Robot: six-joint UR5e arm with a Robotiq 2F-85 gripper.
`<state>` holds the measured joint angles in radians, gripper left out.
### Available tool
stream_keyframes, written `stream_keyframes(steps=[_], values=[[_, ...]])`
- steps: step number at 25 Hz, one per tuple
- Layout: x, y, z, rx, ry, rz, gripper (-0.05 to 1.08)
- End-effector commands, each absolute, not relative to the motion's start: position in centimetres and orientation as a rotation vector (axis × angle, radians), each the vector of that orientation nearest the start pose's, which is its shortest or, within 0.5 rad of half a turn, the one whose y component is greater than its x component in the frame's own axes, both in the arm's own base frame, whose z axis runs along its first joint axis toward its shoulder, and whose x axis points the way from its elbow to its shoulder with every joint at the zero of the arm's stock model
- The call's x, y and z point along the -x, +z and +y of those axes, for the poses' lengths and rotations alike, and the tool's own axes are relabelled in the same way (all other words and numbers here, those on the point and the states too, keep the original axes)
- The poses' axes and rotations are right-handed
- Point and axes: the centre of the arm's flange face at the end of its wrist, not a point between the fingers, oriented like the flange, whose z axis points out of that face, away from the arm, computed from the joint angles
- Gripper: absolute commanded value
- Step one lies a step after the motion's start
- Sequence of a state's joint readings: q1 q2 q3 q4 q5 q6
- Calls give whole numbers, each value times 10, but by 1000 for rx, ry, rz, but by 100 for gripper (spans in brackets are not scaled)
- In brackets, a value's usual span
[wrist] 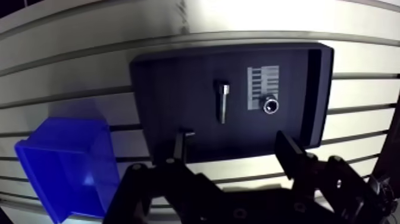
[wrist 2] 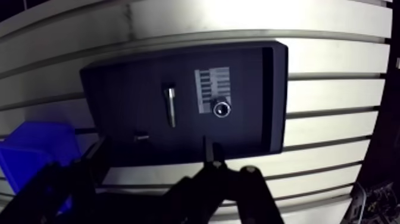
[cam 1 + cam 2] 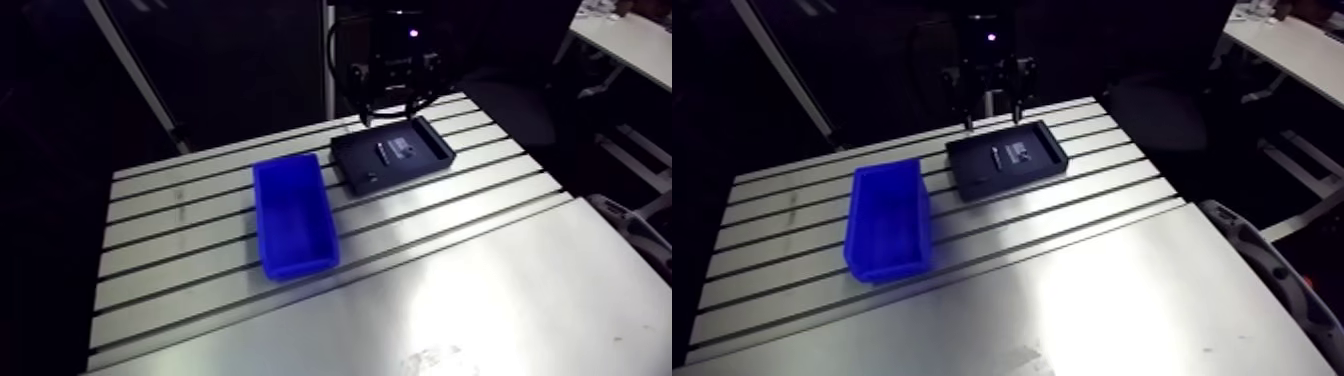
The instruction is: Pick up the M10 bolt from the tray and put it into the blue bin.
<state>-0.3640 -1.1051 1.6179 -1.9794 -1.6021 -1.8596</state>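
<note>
A black tray (image 1: 166, 83) lies on the slotted table. In it, a silver bolt (image 1: 222, 101) rests on its side, and a second bolt (image 1: 271, 105) stands head-up on a striped label. A small fastener (image 1: 188, 131) sits close to one fingertip. My gripper (image 1: 235, 152) hovers above the tray's edge, open, with nothing between its fingers (image 1: 178, 149). The lying bolt is just ahead of the gap. The blue bin (image 3: 293, 215) stands empty beside the tray; in the arm view it is to the tray's left.
The aluminium table (image 3: 480, 290) has long slots under the tray and bin, and a smooth plate nearer the front. The table's edges drop off at the back and sides around the bin and tray.
</note>
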Motion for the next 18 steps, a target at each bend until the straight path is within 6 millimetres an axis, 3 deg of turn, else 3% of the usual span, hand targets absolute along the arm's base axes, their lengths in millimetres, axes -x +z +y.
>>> stream_keyframes(steps=[1, 7, 18], values=[[626, 225, 100, -102, -15, 3014, 28], [627, 211, 100, -97, -19, 3007, 39], [622, 200, 99, -97, -16, 3008, 46]])
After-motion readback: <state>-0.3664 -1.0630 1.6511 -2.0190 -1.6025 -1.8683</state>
